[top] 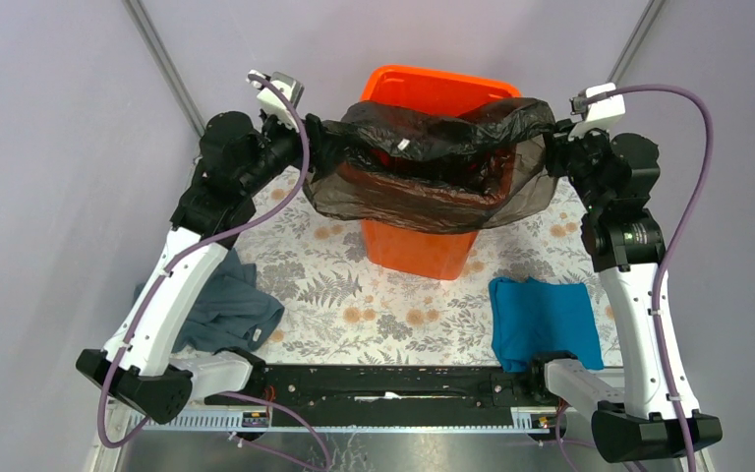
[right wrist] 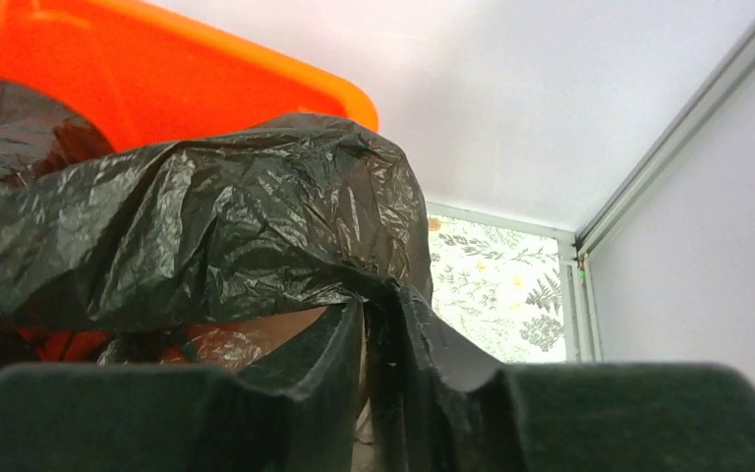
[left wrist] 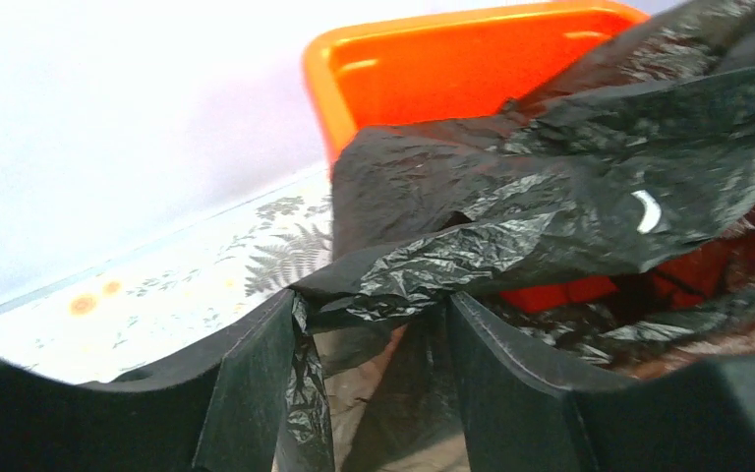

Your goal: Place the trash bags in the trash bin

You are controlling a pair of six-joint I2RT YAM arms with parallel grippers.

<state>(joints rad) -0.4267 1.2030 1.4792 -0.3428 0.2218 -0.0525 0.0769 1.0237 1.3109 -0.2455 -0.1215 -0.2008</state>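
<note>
The black trash bag (top: 423, 147) hangs stretched over the mouth of the orange trash bin (top: 433, 88), its brownish film draped down the bin's front. My left gripper (top: 313, 147) is at the bag's left end. In the left wrist view its fingers stand apart (left wrist: 374, 300), and the bag (left wrist: 551, 177) lies over the tips with thin film between them, in front of the bin (left wrist: 403, 79). My right gripper (top: 551, 147) is at the bag's right end. In the right wrist view it (right wrist: 381, 305) is shut on a fold of the bag (right wrist: 206, 226), beside the bin (right wrist: 157, 69).
A grey-blue cloth (top: 226, 305) lies at the near left by the left arm. A teal cloth (top: 541, 320) lies at the near right. A floral mat (top: 354, 285) covers the table. Grey walls close in on both sides.
</note>
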